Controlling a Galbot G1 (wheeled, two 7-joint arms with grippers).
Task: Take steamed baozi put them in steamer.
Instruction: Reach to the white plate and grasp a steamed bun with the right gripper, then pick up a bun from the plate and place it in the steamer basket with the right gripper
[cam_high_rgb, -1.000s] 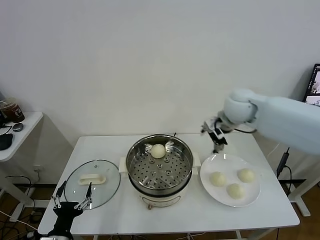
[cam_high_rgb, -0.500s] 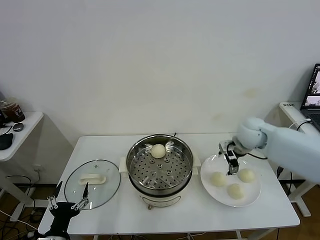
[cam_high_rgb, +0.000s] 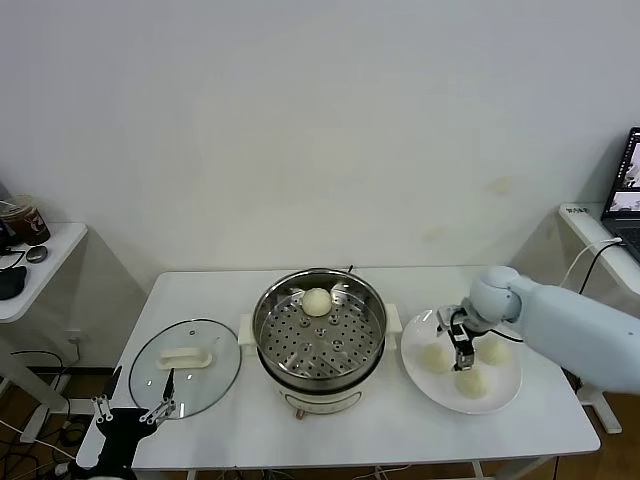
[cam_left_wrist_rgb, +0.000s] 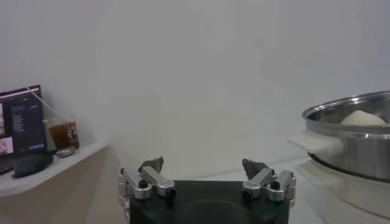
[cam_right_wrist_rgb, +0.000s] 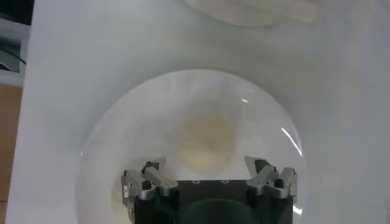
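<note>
**One bun steamed in place, three waiting on the plate**

The steamer (cam_high_rgb: 319, 333) stands at the middle of the white table (cam_high_rgb: 360, 425), and it serves as the landmark here. One baozi (cam_high_rgb: 316, 301) already sits on its perforated tray, toward the far rim. The other three buns lie on the white plate (cam_high_rgb: 506, 388) just to the right of the steamer: one nearest the pot (cam_high_rgb: 433, 357), one toward the front of the plate (cam_high_rgb: 470, 383), and one on the side away from the pot (cam_high_rgb: 494, 351).

The right gripper (cam_high_rgb: 461, 345) hangs low over that plate among the three buns, its jaws spread wide and holding nothing; in the right wrist view a bun (cam_right_wrist_rgb: 206, 142) lies directly ahead of the open fingers (cam_right_wrist_rgb: 264, 172). By my reading, the second pick is about to begin, so roughly a quarter of the job is done and three transfers remain.

To the left of the steamer rests the glass lid (cam_high_rgb: 186, 364). The left gripper (cam_high_rgb: 132, 408) is parked at the table's near edge beyond the lid, also spread wide and empty.

No brand, label or readable writing shows on anything.
</note>
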